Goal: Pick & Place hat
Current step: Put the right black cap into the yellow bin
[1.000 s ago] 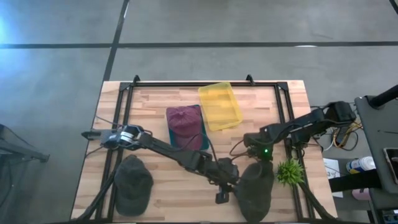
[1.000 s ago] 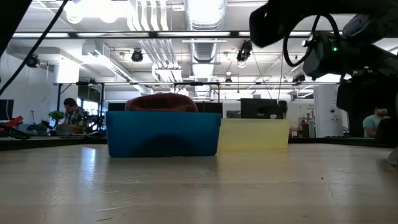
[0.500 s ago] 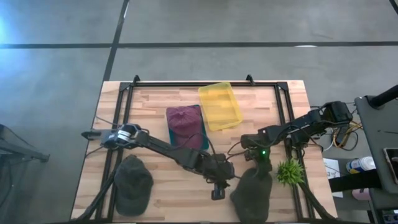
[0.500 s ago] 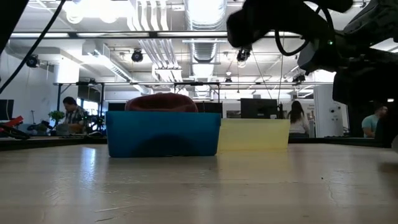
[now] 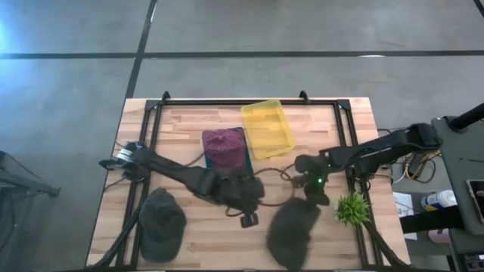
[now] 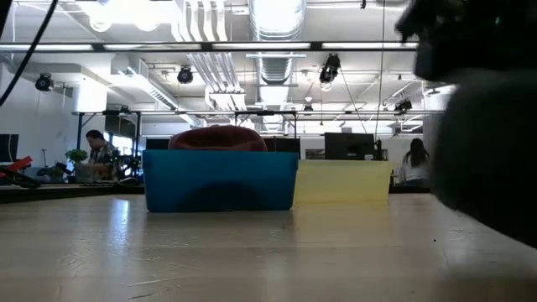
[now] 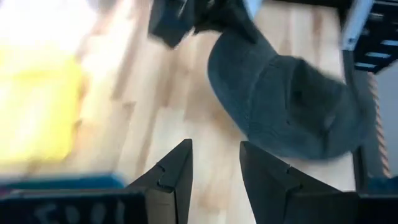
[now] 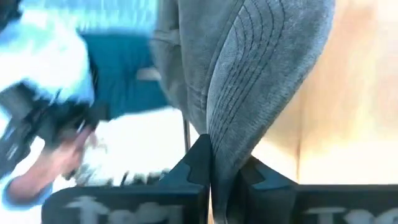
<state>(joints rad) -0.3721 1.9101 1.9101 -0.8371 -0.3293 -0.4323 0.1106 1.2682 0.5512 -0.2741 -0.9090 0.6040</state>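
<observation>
A dark grey hat [image 5: 291,230] is near the table's front edge, right of the middle, and my right gripper [image 5: 311,198] is shut on its far end. It fills the right of the low view as the hat [image 6: 495,143] and reaches down between the fingers in the right wrist view as the hat [image 8: 249,68]. My left gripper [image 5: 246,221] stands open just left of it, holding nothing, with the hat [image 7: 286,106] ahead of its fingers. A second dark hat [image 5: 161,223] lies flat at the near left. A maroon hat [image 5: 225,145] sits in a blue bin [image 5: 243,170]. My right gripper [image 8: 221,165] pinches the edge of the hat's stitched brim [image 8: 227,146] between its two fingers. The fingers slant down from the table's right and far side. The hat hangs below them, and in the low view its lower edge appears off the table.
A yellow bin [image 5: 266,128] stands beside the blue bin at the back middle; both show in the low view as the blue bin [image 6: 220,180] and the yellow bin [image 6: 341,182]. A small green plant [image 5: 352,208] stands at the near right, close to my right gripper. A black frame [image 5: 151,136] borders the tabletop.
My left gripper has drawn back toward the table's left and far edges, away from the grey hat. The hat, held at its far end, has swung toward the table's left and now looms large in the low view.
</observation>
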